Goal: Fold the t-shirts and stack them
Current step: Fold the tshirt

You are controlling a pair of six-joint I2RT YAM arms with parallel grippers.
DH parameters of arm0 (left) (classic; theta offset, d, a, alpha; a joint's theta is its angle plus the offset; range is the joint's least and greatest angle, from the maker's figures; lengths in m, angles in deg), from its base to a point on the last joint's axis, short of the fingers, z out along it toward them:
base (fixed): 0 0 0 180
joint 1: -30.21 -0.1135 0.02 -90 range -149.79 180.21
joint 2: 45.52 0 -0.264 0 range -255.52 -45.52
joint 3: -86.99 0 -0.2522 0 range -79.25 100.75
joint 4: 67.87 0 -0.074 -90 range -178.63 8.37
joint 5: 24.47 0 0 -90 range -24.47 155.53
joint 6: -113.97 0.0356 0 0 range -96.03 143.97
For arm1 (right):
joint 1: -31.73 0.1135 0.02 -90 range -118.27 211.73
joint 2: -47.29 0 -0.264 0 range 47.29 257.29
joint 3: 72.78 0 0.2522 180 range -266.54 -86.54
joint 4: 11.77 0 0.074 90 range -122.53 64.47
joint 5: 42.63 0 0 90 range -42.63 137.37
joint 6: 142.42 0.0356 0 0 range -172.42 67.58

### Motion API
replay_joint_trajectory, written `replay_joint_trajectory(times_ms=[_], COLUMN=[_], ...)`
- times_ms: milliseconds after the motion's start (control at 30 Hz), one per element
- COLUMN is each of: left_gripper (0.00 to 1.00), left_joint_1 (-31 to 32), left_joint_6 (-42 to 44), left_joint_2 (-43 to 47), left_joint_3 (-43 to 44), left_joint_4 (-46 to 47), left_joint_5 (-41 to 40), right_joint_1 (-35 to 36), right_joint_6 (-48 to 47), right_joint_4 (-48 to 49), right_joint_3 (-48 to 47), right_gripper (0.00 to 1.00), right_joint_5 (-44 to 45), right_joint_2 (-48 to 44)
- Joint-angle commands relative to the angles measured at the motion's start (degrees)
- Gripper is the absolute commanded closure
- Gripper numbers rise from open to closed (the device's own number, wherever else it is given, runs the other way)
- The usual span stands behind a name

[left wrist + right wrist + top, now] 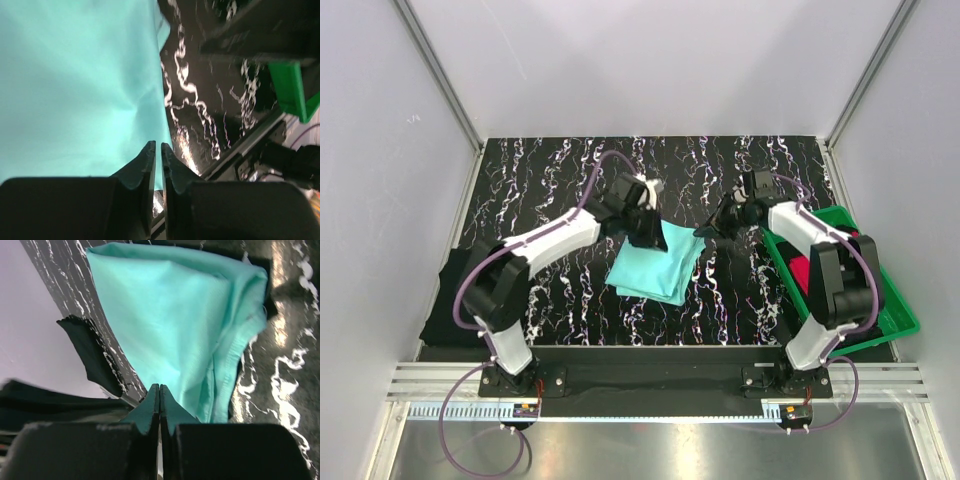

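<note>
the turquoise shirt [658, 268] lies mid-mat [560, 180]. the left gripper [156, 152], jaws narrow, and the right gripper [159, 392], clamped tight, hover empty above it, likely to fold the far edge nearward.

Bright even light, glare on mat [280, 325], wrist cams' near fingers blurred

White-walled cell around a marbled tabletop

Plain pale walls [650, 60] close in on three sides, with slanting aluminium posts [436, 70] at the far corners. A black marbled mat [560, 170] streaked with white covers the table and shines under bright light. At the near edge runs a slotted metal rail [430, 382], then brushed steel [650, 445].
</note>
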Motion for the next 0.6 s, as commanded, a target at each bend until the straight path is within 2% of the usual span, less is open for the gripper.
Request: replay_joint_trajectory(times_ms=[0,233,567], left_gripper=[0.88,0.90,0.91], left_joint_1=[2.6,6.0,7.7], left_joint_6=[-3.0,-5.6,-7.7], left_joint_2=[-3.2,-7.3,-7.3], left_joint_3=[-4.3,-9.3,-15.7], left_joint_4=[9.9,16.9,21.8], left_joint_5=[8.2,9.3,8.4], right_joint_1=[0.5,1.4,2.4], right_joint_6=[-0.4,1.5,1.0], right_joint_4=[-0.9,-0.7,2.3], right_joint_3=[-5.3,-11.3,-8.8], right_gripper=[0.98,0.98,0.98], right_joint_5=[-3.6,-7.3,-7.6], right_joint_2=[3.8,12.0,17.4])
